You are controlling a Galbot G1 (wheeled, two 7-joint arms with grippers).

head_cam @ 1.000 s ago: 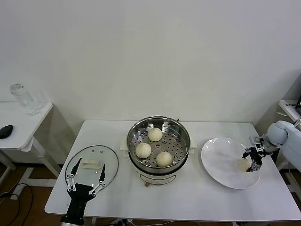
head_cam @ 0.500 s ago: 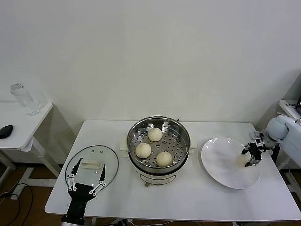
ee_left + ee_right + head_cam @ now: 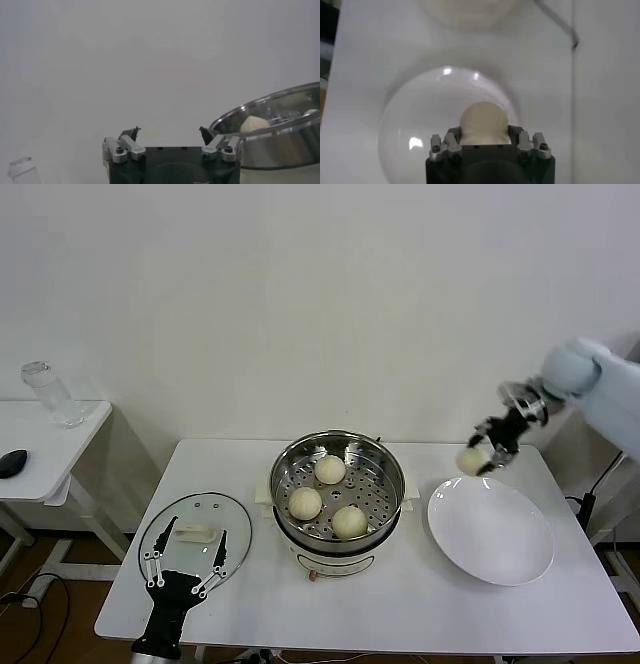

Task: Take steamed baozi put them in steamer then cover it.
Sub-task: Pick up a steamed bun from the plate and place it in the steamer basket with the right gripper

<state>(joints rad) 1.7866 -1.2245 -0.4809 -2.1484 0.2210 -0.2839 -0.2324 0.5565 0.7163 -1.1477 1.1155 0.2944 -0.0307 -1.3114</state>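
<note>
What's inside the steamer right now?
Three steamed baozi sit on the perforated tray inside the steamer, uncovered. Anything below the tray is hidden. A fourth bun is held in the right gripper above the plate. The lid lies by the left gripper.

Right gripper [image 3: 487, 450] aloft with bun.
Clamps a baozi [image 3: 471, 461] above plate [image 3: 490, 534], right of steamer [image 3: 338, 484] holding three.

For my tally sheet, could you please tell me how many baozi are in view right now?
4. Three sit in the steamer: baozi. The fourth baozi is held in the right hand above the plate.
</note>
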